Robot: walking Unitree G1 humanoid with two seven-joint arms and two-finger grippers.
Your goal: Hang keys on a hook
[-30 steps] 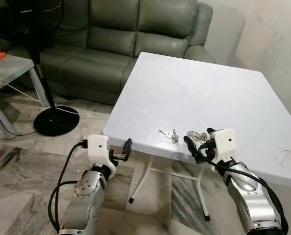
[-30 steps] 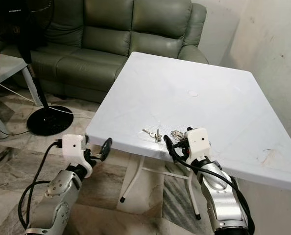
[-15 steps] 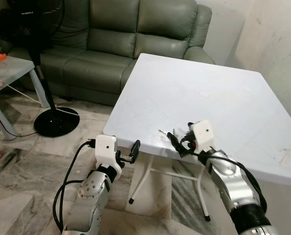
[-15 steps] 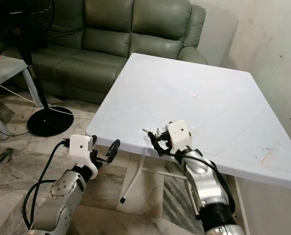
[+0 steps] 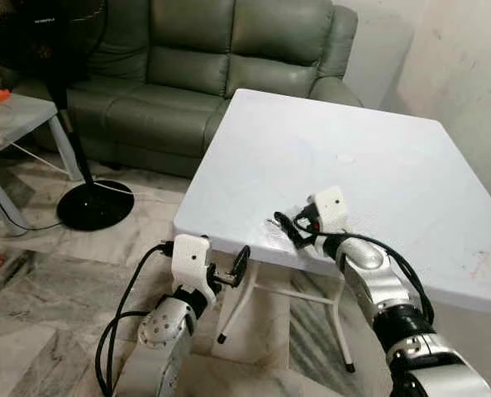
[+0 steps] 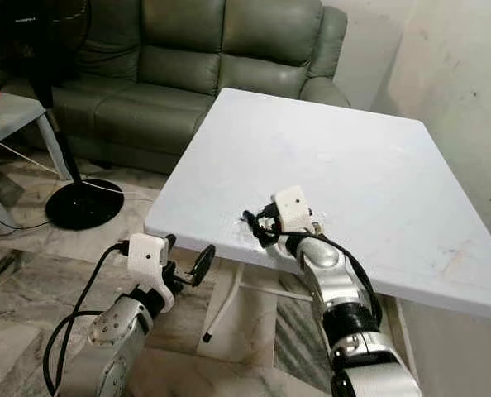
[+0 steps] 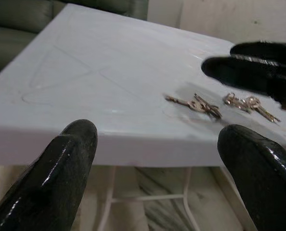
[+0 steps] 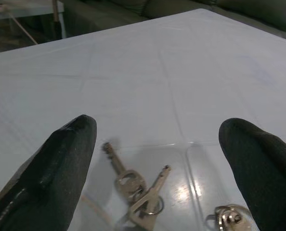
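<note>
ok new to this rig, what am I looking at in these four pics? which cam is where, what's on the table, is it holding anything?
It is a humanoid robot with two silver arms, each ending in two long black fingers. The two wide pictures come from a stereo camera on its head, looking down at a white table in front of a green sofa. The two close pictures come from cameras on the wrists, looking along each gripper's fingers.

Two bunches of keys lie near the table's front edge: one between the right gripper's spread fingers, another beside it. The right gripper is over the keys, open, holding nothing. The left gripper is open too, low in front of the table edge.
</note>
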